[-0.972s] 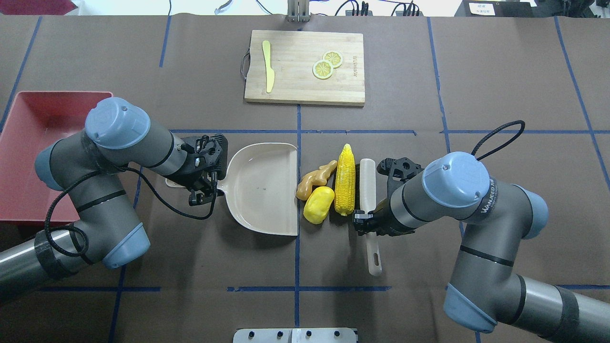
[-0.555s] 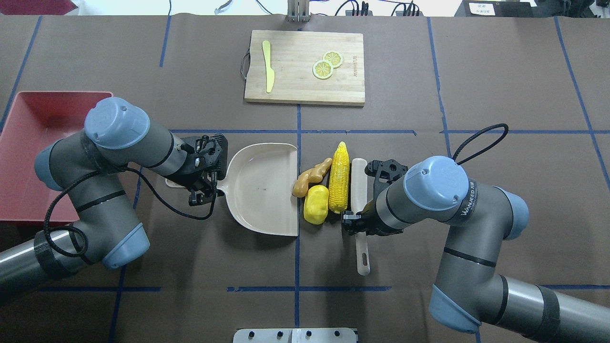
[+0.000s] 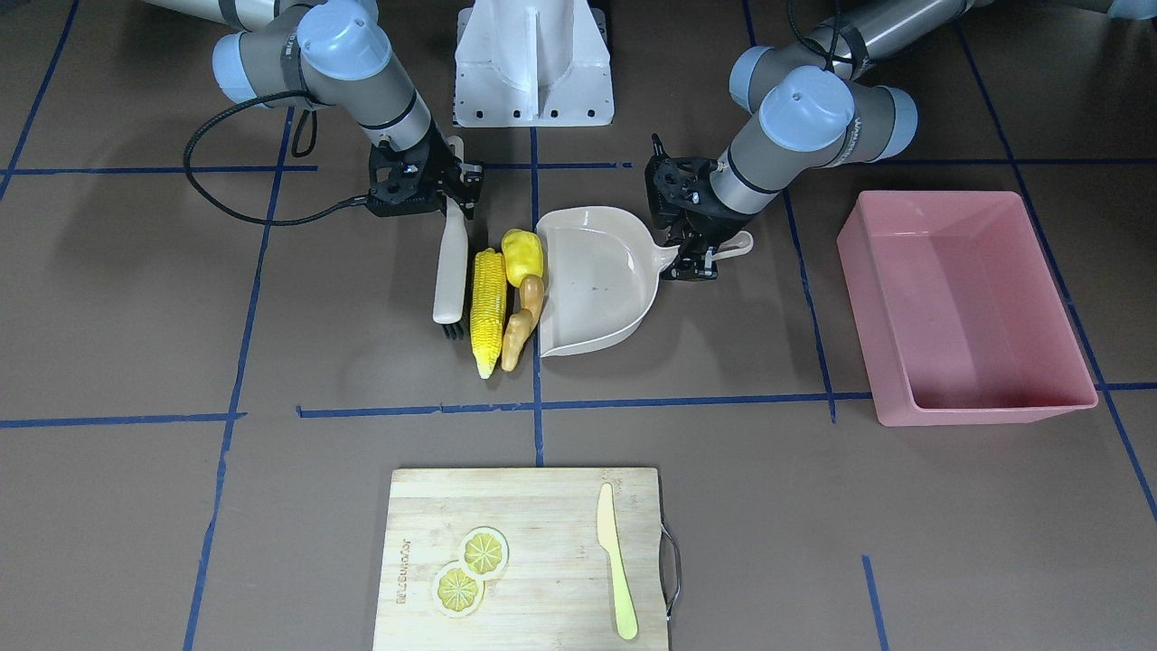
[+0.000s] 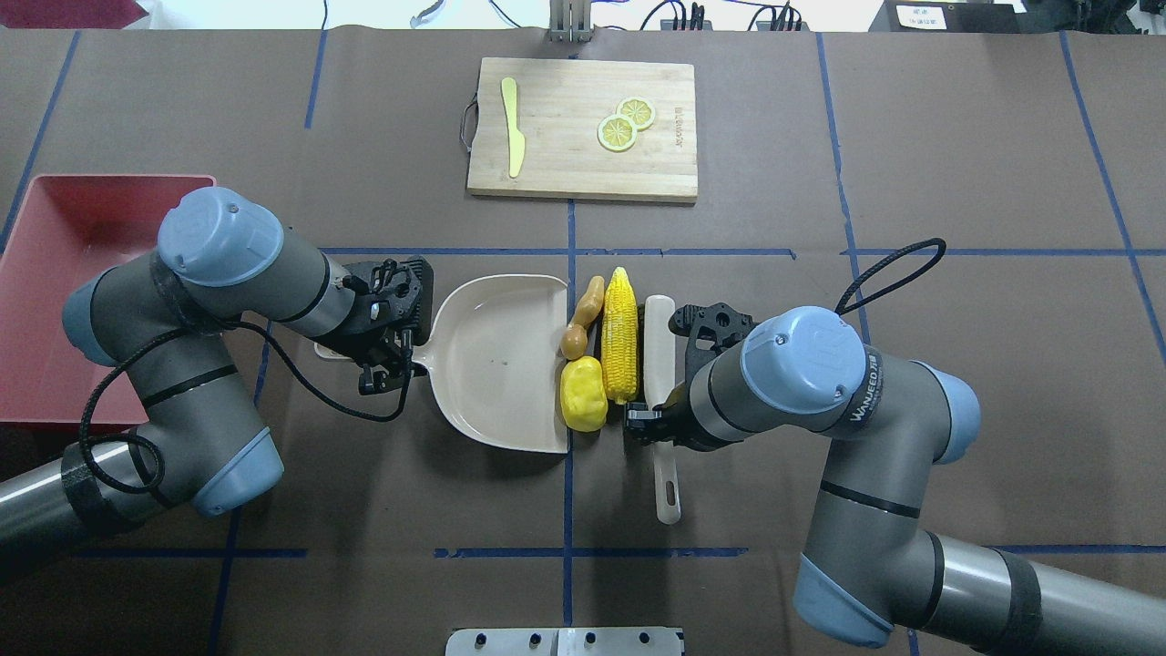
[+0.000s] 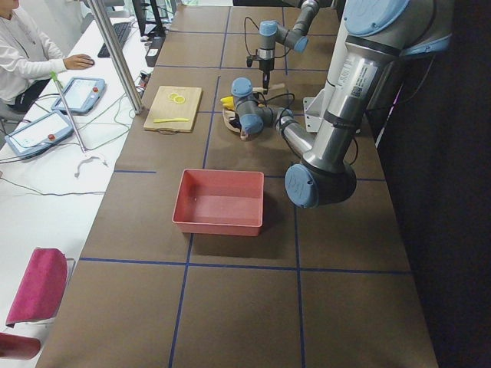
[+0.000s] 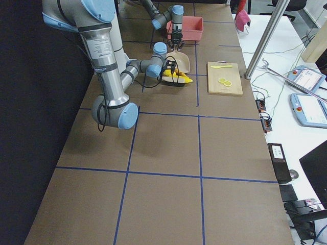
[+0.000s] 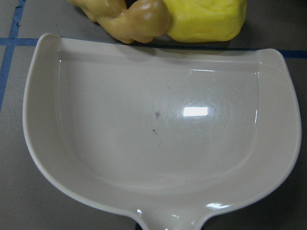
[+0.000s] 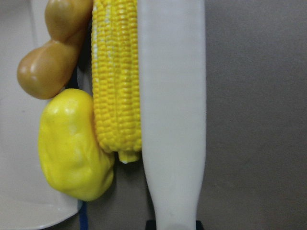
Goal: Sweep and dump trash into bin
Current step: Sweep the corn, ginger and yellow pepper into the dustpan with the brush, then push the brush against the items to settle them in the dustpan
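Note:
The beige dustpan [image 4: 496, 360] lies mid-table, its open edge facing the trash. My left gripper [image 4: 387, 364] is shut on its handle. My right gripper [image 4: 651, 424] is shut on the handle of a white brush [image 4: 659, 346] that lies flat against the yellow corn cob [image 4: 619, 334]. The yellow lump [image 4: 583, 394] and the tan ginger root [image 4: 583, 314] are pressed against the dustpan's lip. The left wrist view shows the dustpan floor [image 7: 158, 120] bare, with the ginger [image 7: 129, 19] and lump [image 7: 206, 19] at its edge. The pink bin [image 4: 36, 273] stands at the far left.
A wooden cutting board [image 4: 556, 178] with a pale knife [image 4: 513, 123] and two lemon slices [image 4: 624, 123] lies at the back of the table. My left arm's elbow overhangs the bin's right rim. Blue tape lines cross the brown table cover.
My right gripper has moved the brush left, pushing the corn, lump and ginger up against the dustpan's open edge. The ginger has turned along that edge. The left arm and dustpan barely moved.

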Robot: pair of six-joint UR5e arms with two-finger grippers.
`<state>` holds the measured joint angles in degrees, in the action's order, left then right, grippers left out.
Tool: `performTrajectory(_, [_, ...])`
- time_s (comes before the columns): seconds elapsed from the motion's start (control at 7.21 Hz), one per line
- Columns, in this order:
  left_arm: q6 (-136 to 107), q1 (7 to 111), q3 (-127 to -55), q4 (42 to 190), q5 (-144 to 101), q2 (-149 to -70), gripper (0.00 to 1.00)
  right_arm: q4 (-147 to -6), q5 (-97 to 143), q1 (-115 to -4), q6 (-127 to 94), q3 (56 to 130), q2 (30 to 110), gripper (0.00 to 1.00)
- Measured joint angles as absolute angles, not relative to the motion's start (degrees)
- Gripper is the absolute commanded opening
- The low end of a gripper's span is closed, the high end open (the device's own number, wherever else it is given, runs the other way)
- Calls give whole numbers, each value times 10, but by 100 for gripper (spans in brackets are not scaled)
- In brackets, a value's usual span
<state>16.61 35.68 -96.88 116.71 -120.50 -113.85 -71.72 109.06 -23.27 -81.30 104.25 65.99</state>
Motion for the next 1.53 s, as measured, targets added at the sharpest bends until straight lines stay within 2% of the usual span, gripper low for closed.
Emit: performTrajectory(1.53, [166,357,-969,1167,-1206,-1139,0,-717,1044,-197,-806,974,562,0])
